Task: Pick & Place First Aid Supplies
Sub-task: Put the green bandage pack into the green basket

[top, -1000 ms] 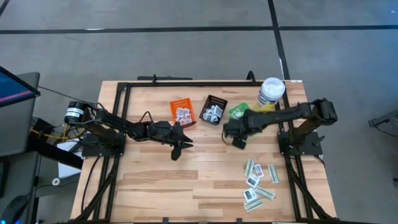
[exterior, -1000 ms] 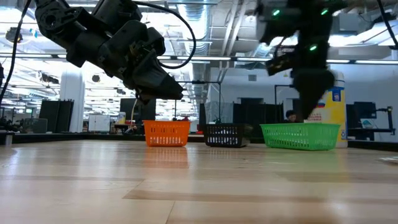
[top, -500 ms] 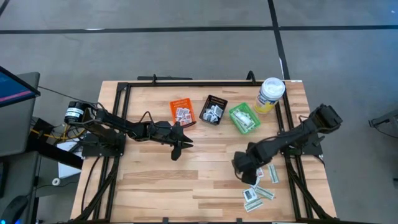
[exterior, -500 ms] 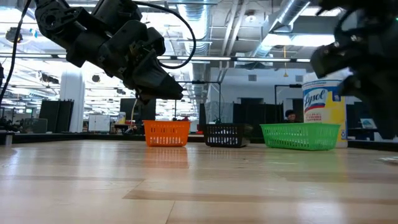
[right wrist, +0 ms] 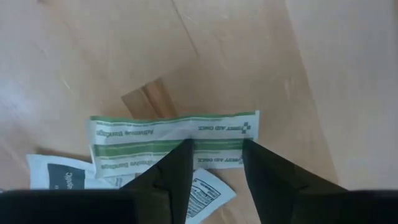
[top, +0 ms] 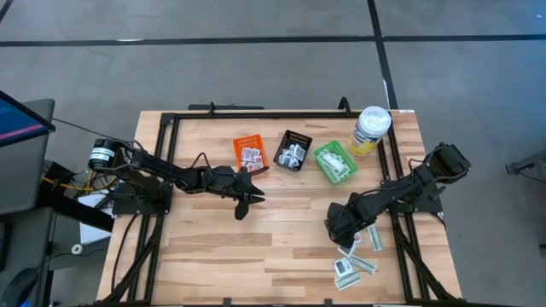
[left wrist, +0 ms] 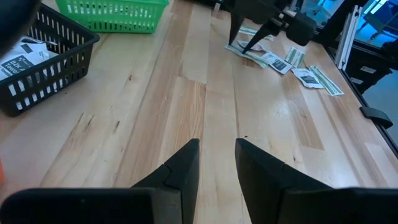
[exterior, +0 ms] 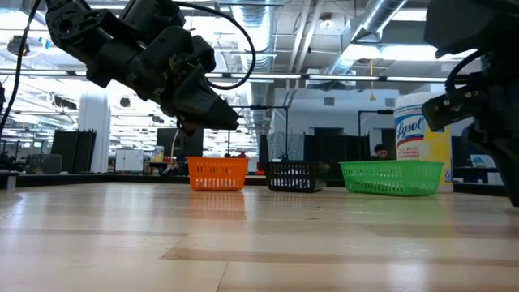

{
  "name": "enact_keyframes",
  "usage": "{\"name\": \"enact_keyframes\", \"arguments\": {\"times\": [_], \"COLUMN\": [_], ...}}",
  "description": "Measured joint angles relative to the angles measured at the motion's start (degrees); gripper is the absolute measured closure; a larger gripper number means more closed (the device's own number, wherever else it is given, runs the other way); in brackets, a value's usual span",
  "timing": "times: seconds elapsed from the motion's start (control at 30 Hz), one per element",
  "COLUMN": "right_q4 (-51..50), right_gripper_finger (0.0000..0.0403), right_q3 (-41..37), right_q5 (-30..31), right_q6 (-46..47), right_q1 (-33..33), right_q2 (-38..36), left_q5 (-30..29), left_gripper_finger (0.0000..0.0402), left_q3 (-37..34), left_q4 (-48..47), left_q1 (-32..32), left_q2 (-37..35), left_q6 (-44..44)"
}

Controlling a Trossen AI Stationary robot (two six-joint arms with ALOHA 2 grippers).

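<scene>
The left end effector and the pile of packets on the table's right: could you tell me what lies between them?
Only bare wood: in the left wrist view, empty tabletop runs from the left end effector to the packets, where the right end effector stands.

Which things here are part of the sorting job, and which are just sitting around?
Job: loose packets under the right gripper; green-striped strip between its open fingers; orange bin, black bin, green bin.
Bystanders: yellow canister; idle left gripper, open over bare table.
</scene>
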Motion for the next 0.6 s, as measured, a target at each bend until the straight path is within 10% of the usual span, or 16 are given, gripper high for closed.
{"name": "enact_keyframes", "arguments": {"times": [0.4,0.6], "right_q4": [2.37,1.19], "right_gripper_finger": [0.0392,0.0391], "right_q3": [-0.95,1.27], "right_q5": [-0.17,1.48], "right_q6": [-0.23,-1.88], "right_q1": [0.00,-0.05], "right_q2": [0.02,0.39], "left_q5": [0.00,0.00], "left_gripper_finger": [0.0298,0.0298], "left_q3": [0.00,0.00], "left_q4": [0.01,0.02], "left_q1": [0.00,0.00], "left_q2": [0.00,0.00], "left_q6": [0.00,0.00]}}
